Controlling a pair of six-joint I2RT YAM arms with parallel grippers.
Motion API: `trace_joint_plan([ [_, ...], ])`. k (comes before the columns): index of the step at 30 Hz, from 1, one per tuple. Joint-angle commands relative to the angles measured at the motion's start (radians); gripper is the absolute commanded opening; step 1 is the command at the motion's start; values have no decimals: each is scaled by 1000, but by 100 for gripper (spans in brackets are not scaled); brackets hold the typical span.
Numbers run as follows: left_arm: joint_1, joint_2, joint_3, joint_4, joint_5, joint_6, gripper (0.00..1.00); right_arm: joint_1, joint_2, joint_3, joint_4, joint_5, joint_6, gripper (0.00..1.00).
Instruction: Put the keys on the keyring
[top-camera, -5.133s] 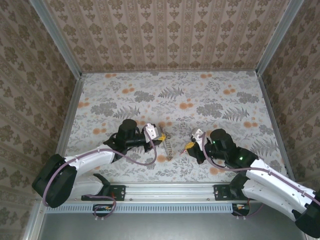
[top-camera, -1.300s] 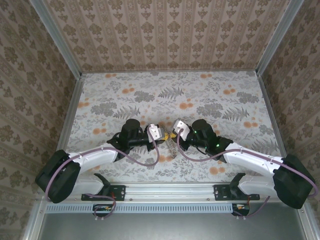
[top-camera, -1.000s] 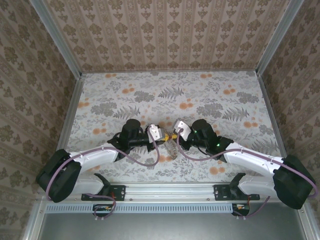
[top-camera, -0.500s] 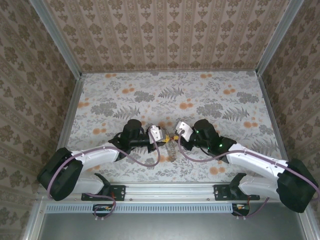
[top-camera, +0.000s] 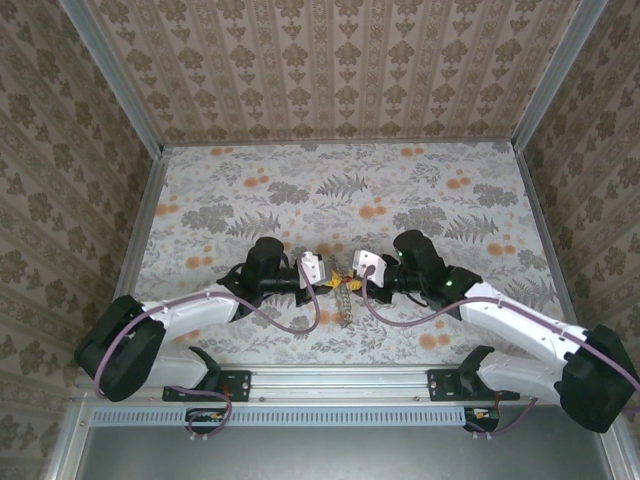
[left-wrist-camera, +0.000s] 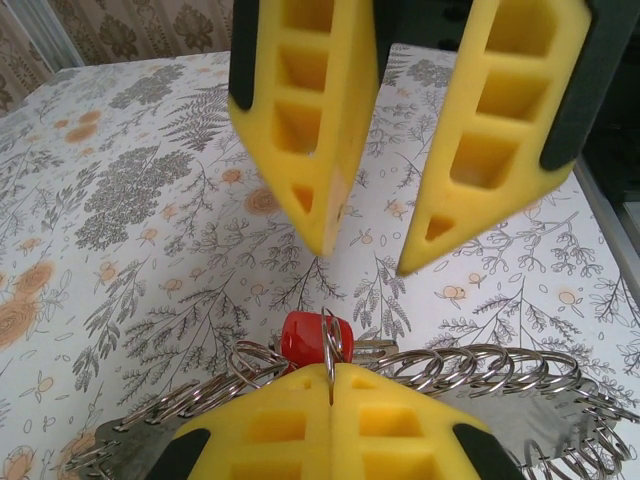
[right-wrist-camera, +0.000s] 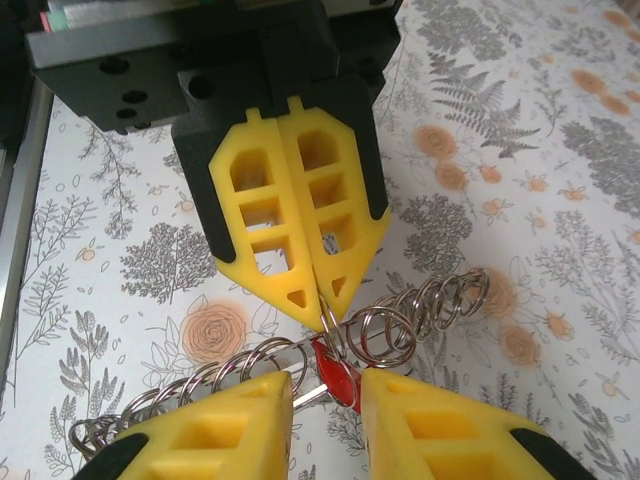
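Observation:
The keyring (top-camera: 343, 300) is a chain of silvery split rings (right-wrist-camera: 425, 308) sagging down to the table. My left gripper (left-wrist-camera: 331, 372) is shut on one upright ring (left-wrist-camera: 330, 335) of it, and shows in the right wrist view with its tips (right-wrist-camera: 320, 298) pinched together. A key with a red head (right-wrist-camera: 338, 372) hangs at that ring, which looks threaded through the head (left-wrist-camera: 303, 340). My right gripper (right-wrist-camera: 327, 388) faces the left one (top-camera: 322, 278), open, its fingers (left-wrist-camera: 300, 130) either side of the red key without touching it.
The two grippers meet near the table's front middle, right gripper (top-camera: 356, 274) on the right. Patterned walls stand on three sides, with a metal rail (top-camera: 340, 378) along the near edge. The floral tabletop (top-camera: 350, 190) stretches away behind the grippers.
My right gripper brought the red key over to the left gripper, then opened and drew back slightly to the right. The key now hangs at the pinched ring. The left gripper stayed shut.

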Motion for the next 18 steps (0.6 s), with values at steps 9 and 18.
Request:
trace_joint_plan([
  [9,-4,5,56,-10,64,23,0,-25,83,54,30,-69,-9,29],
  [18,-3,10,63,-11,69,23,0,-48,118,51,56,-98,-4,22],
])
